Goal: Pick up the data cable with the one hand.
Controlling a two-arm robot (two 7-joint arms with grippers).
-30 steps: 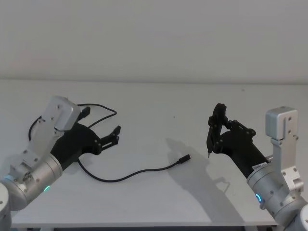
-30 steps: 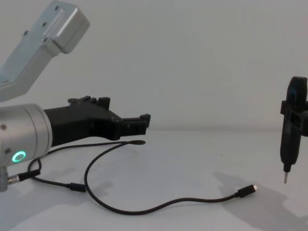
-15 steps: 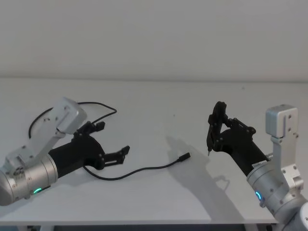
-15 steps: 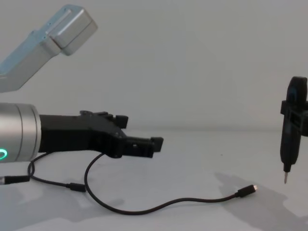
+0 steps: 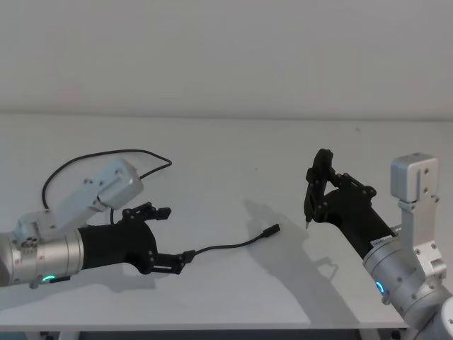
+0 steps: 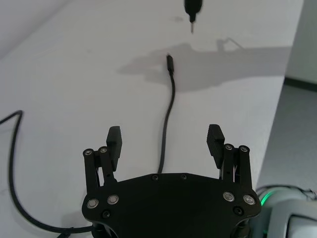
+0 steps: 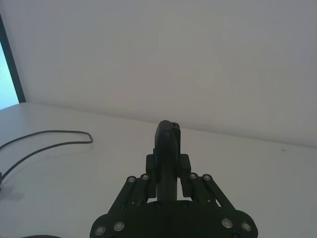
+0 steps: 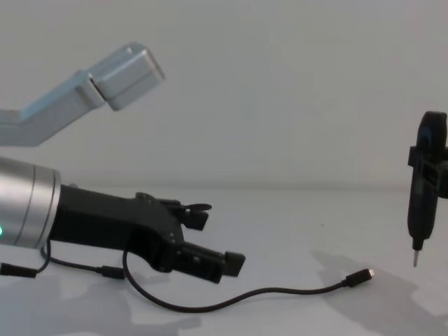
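Above the data cable, the left gripper hovers low, jaws apart.

White table, plain and matt, across the full width of the head view. Meets the wall in the upper part of the frame, ends at a front edge near the bottom. Carries one thin black cable. Makes a wide loop at middle left, is partly hidden at lower left, then runs from lower centre in a soft curve up to the right. Ends in a small plug just right of centre, flat on the surface. Grey shadows right of the plug.
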